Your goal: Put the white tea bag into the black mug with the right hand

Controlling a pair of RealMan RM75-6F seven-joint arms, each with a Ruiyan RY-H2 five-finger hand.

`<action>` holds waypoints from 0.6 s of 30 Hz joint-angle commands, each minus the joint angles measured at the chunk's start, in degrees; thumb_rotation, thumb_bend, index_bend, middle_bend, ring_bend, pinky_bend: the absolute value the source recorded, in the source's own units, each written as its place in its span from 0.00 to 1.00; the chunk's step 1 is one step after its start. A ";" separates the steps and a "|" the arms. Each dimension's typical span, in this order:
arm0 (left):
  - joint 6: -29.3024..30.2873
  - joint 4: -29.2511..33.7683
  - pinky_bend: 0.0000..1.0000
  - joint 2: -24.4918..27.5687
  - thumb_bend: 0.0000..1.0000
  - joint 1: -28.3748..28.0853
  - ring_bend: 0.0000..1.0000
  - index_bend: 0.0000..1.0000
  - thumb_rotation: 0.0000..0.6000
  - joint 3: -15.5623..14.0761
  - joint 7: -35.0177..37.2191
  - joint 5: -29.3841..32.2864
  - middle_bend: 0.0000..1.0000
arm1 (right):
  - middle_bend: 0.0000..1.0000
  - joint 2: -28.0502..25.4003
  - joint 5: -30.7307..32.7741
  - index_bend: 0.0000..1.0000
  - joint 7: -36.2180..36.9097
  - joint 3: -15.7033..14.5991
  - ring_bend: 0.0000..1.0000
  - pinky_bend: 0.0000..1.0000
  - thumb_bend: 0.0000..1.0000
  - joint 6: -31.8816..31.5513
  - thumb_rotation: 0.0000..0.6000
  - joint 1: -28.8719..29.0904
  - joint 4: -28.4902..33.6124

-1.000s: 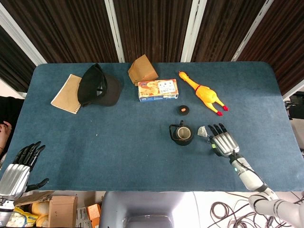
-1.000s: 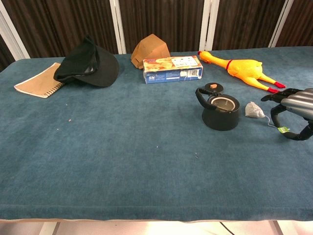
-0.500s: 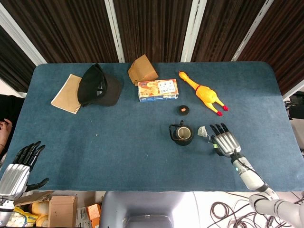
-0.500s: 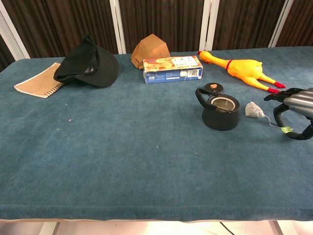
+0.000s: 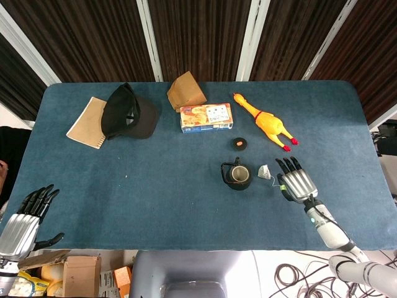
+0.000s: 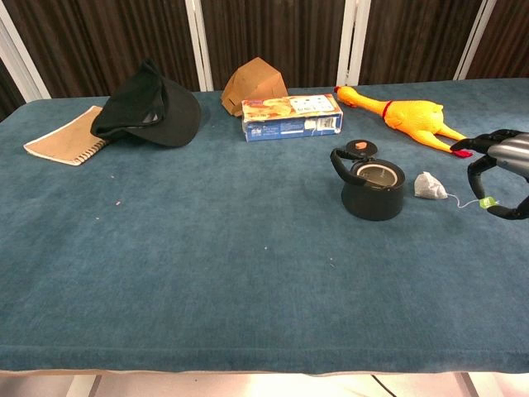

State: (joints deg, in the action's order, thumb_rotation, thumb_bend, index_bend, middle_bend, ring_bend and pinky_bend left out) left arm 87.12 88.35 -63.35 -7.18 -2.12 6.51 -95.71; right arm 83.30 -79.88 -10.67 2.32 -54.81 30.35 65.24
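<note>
The black mug [image 5: 237,176] [image 6: 374,188] stands upright right of the table's middle, its handle toward the far left. Just right of it the white tea bag [image 5: 265,171] [image 6: 429,186] lies on the blue cloth. Its string runs right to a small green tag [image 6: 486,201], which sits raised between the thumb and fingers of my right hand [image 5: 298,181] [image 6: 506,165]; the hand appears to pinch it. My left hand [image 5: 25,217] hangs off the near left table edge with fingers spread and nothing in it.
A small black lid with an orange top [image 5: 239,143] lies behind the mug. A yellow rubber chicken [image 5: 265,121], a snack box [image 5: 206,117], a brown paper bag [image 5: 186,91], a black cap [image 5: 127,113] and a notebook [image 5: 87,122] line the far side.
My right hand has risen slightly, and the green tag has come up off the cloth with it, drawing the string straight. The tea bag has barely moved.
</note>
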 commanded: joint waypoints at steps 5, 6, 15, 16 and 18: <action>-0.09 0.02 0.10 0.03 0.03 -0.08 0.00 0.00 1.00 -0.02 0.11 -0.09 0.00 | 0.04 -3.23 -0.15 0.55 0.92 1.63 0.00 0.01 0.30 -2.91 1.00 -0.34 4.78; -0.08 0.01 0.10 0.03 0.03 -0.09 0.00 0.00 1.00 -0.03 0.12 -0.14 0.00 | 0.04 -3.76 -0.25 0.55 0.88 1.86 0.00 0.01 0.30 -3.41 1.00 -0.38 5.63; -0.01 0.08 0.10 0.10 0.03 -0.15 0.00 0.00 1.00 -0.14 0.17 -0.49 0.00 | 0.04 -8.84 -1.12 0.55 -1.79 3.89 0.00 0.01 0.30 -7.63 1.00 -0.48 14.66; -0.11 0.13 0.10 0.13 0.03 -0.18 0.00 0.00 1.00 -0.17 0.14 -0.48 0.00 | 0.04 -9.48 -1.07 0.55 -2.12 4.21 0.00 0.01 0.30 -8.00 1.00 -0.46 15.78; -0.14 0.08 0.10 0.04 0.03 -0.11 0.00 0.00 1.00 -0.31 0.08 -0.52 0.00 | 0.04 -10.30 -0.99 0.55 -2.77 4.70 0.00 0.01 0.30 -8.50 1.00 -0.37 17.43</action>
State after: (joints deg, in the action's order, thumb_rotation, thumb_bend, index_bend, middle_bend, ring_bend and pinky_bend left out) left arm 87.00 88.44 -63.29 -7.30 -2.38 6.61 -96.22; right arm 74.01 -80.88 -12.65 6.37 -62.56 29.91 81.34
